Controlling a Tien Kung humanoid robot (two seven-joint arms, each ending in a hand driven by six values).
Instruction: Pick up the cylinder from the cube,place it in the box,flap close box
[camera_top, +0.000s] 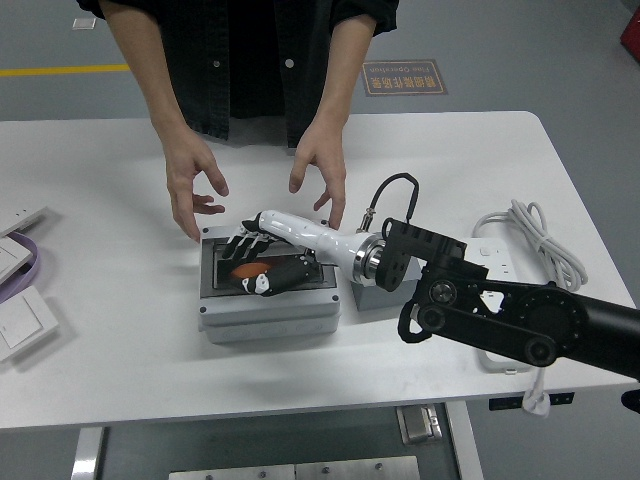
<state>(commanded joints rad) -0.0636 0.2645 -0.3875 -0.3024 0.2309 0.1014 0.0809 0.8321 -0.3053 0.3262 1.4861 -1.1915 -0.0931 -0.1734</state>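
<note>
We see the grey lidded plastic box (265, 300) left of centre, the grey cube (372, 298) just to its right, the white power strip (500, 335) farther right, and white switch plates (22, 325) at the table's (120, 390) left edge.

A single camera sits high on the robot's side of the worktop (120, 370), facing forward and down. The worktop's near edge runs along the bottom; beyond its far edge stands a person (250, 70), with grey floor behind.
</note>
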